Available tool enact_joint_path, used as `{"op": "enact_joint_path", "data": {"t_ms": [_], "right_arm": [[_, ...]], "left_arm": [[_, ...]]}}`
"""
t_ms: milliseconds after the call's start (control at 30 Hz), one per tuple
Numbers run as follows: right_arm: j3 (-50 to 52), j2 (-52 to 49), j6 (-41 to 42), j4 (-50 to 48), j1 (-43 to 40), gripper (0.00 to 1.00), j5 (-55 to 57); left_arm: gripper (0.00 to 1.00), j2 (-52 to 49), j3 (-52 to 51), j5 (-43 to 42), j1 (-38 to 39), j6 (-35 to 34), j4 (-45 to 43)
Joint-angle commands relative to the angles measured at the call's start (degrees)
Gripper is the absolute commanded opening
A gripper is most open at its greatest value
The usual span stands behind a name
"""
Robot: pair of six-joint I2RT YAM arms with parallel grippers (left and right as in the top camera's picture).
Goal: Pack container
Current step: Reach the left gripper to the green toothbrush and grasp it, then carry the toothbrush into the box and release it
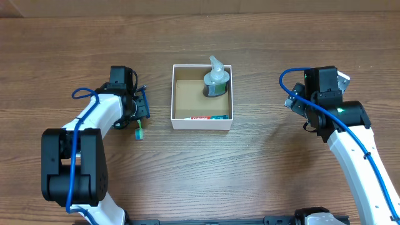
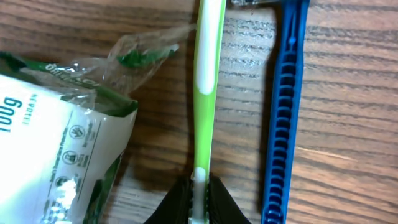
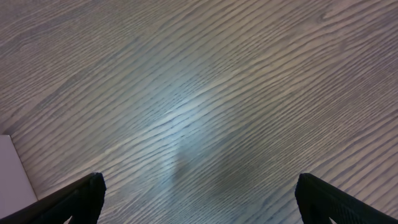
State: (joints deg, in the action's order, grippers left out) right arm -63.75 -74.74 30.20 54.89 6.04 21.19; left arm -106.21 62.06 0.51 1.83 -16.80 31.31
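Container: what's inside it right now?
A clear pump bottle sits in the far right corner of the container, and a red-and-teal toothpaste pack lies along the near wall. Anything beneath the bottle is hidden.

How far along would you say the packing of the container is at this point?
Done: a pump bottle and a toothpaste tube sit in the container. In hand: the left gripper is closed on the green toothbrush, on the table. Left: that toothbrush, the blue razor and the green-white packet beside it are outside. The right gripper is open above the table.
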Motion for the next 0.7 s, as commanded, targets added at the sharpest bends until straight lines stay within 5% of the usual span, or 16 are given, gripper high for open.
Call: {"op": "enact_joint_path", "data": {"t_ms": [0, 667], "right_arm": [[-0.61, 0.68, 0.22, -0.33, 0.00, 1.00, 0.39], [-0.61, 0.68, 0.22, -0.33, 0.00, 1.00, 0.39]], "left_arm": [[0.06, -1.14, 4.28, 0.13, -0.31, -0.48, 2.34], [0.04, -1.14, 35.10, -0.11, 3.76, -0.98, 28.76]]}}
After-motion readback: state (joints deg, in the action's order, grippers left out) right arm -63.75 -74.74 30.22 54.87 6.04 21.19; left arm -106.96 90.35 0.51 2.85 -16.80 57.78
